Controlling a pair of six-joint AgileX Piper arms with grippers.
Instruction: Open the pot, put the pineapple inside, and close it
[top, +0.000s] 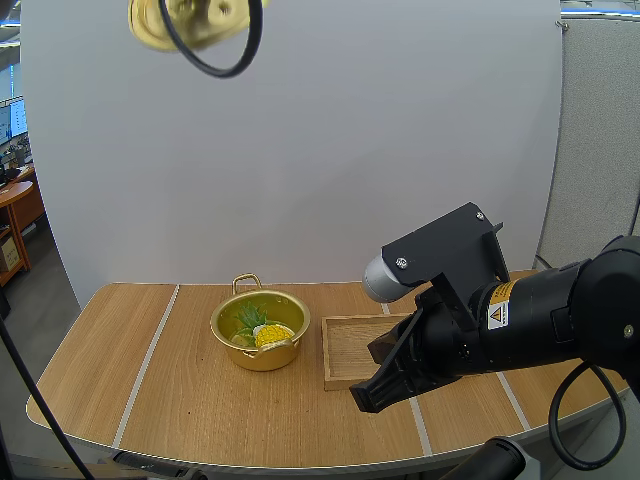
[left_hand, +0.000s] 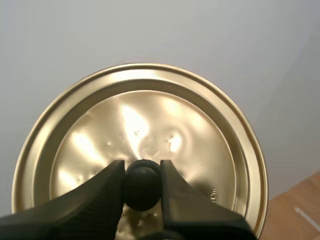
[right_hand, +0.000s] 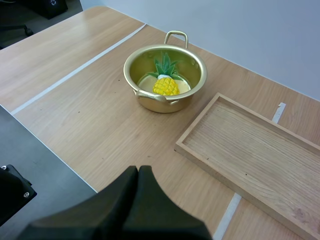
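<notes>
An open gold pot (top: 260, 327) (right_hand: 164, 76) stands on the table with a yellow pineapple (top: 271, 334) (right_hand: 165, 84) with green leaves lying inside it. The gold lid (top: 190, 22) (left_hand: 140, 145) hangs high above the table's left part, held by its black knob (left_hand: 142, 184). My left gripper (left_hand: 142, 187) is shut on that knob. My right gripper (top: 375, 392) (right_hand: 138, 172) hovers over the table's front right, to the right of the pot, fingers together with nothing between them.
An empty wooden tray (top: 362, 350) (right_hand: 260, 160) lies to the right of the pot, partly behind my right arm. Pale strips (top: 148, 358) run across the wooden tabletop. The table's front edge is close under my right gripper.
</notes>
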